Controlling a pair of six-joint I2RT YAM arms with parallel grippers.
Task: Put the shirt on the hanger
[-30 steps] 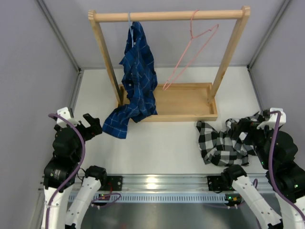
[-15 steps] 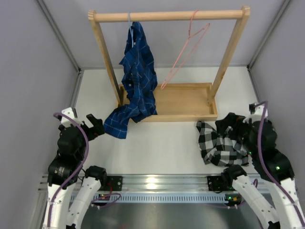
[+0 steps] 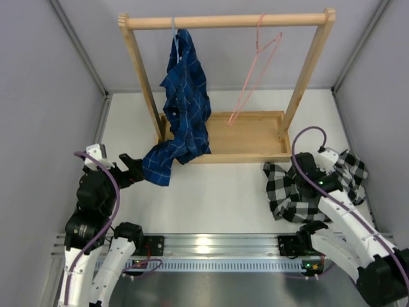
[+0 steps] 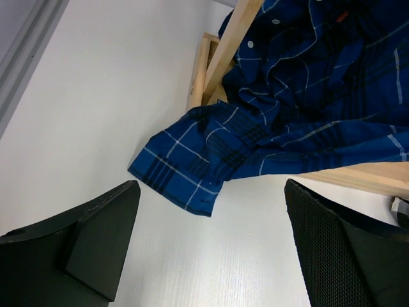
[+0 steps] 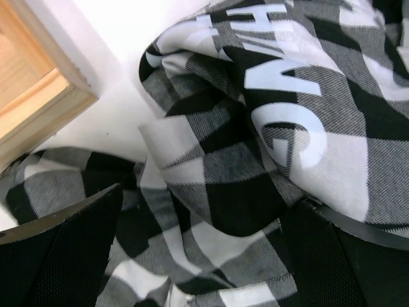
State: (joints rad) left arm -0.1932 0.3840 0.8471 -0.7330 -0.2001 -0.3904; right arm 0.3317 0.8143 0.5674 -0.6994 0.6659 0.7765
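Note:
The black-and-white checked shirt point(image 3: 287, 195) lies crumpled on the table at the right, in front of the rack's right end. Its large white lettering point(image 5: 281, 96) shows in the right wrist view. My right gripper point(image 3: 301, 171) hangs low over it, open, with a fold of the shirt point(image 5: 255, 192) lying between the spread fingers point(image 5: 77, 236). The pink wire hanger point(image 3: 255, 78) hangs by its hook from the rack's top rail, bare and tilted. At the left my open left gripper point(image 3: 131, 169) holds nothing; the blue shirt's tail shows just beyond its fingers point(image 4: 102, 230).
A wooden rack point(image 3: 227, 21) with a tray base point(image 3: 249, 137) stands at the back. A dark blue plaid shirt point(image 3: 185, 109) hangs from its left end, its tail point(image 4: 185, 169) spilling onto the table just ahead of my left gripper. Grey walls close in both sides.
My right arm has swung in from the right edge, leftward and down onto the checked shirt. The pink hanger has swung on the rail. My left gripper edged slightly toward the blue shirt's tail.

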